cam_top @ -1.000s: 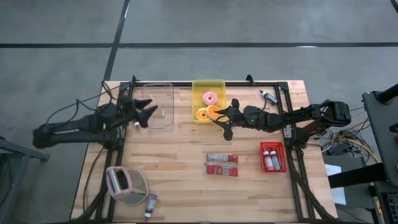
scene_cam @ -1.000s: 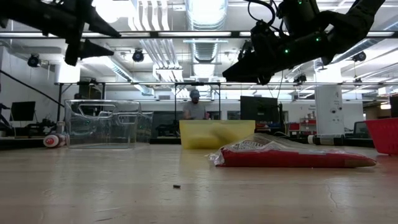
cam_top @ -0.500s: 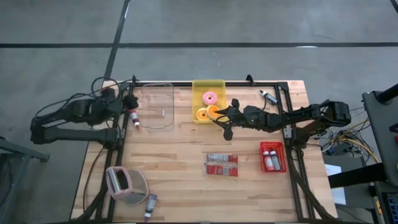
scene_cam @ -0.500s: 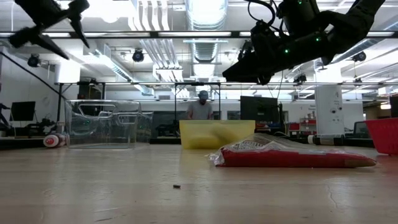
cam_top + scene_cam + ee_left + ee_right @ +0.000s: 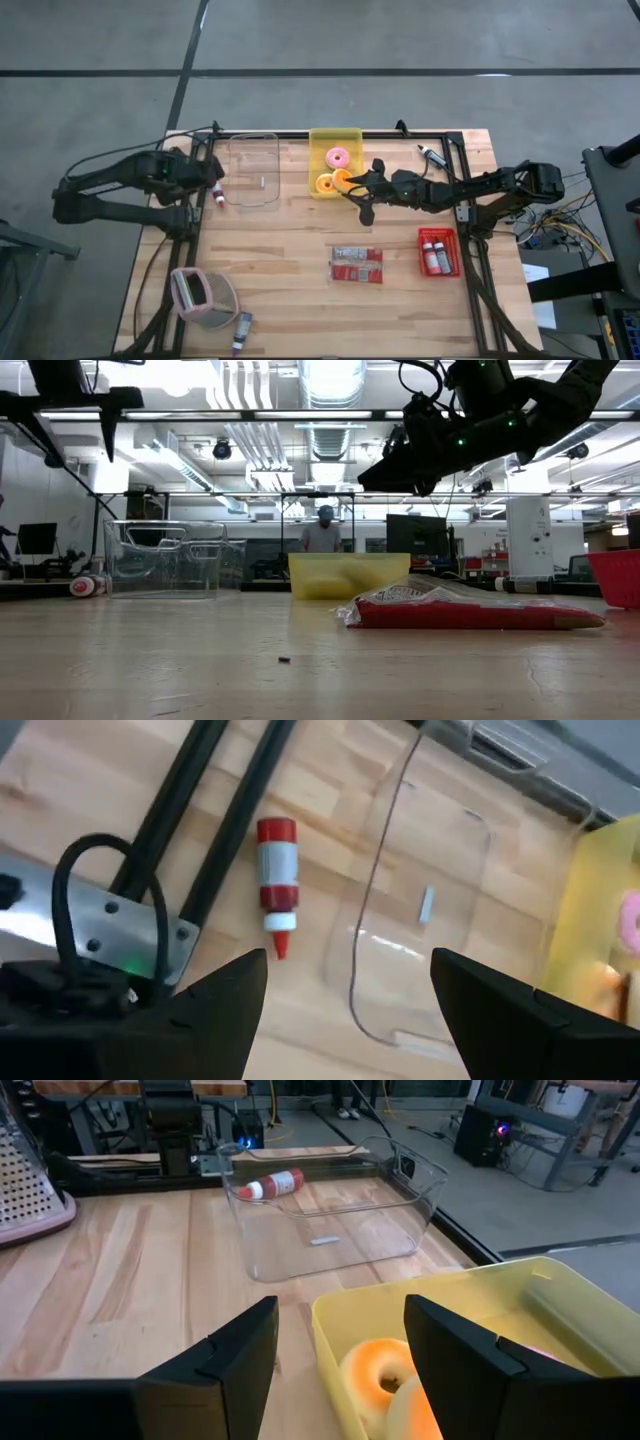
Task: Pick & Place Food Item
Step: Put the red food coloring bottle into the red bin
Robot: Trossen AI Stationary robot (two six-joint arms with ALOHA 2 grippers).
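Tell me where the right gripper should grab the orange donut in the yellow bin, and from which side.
Take the orange donut across its ring wall, probably one finger in the centre hole and one outside. It lies flat in the yellow bin against the near wall, so come from above, not sideways. The right gripper is open just before that wall. A second donut beside it may crowd the outer finger.

We see open wood table point(image 5: 290, 240) mid-board, w/ free passage btwn the clear container point(image 5: 253, 170) at far left and the packets point(image 5: 357, 265) nearer us. Yellow bin point(image 5: 335, 160) blocks far centre; right gripper point(image 5: 358, 193) hangs over its near edge. Red tray point(image 5: 438, 251) sits right. Pink grater point(image 5: 203, 297) occupies near-left corner. Red bottle point(image 5: 218, 193) lies just left of the container.
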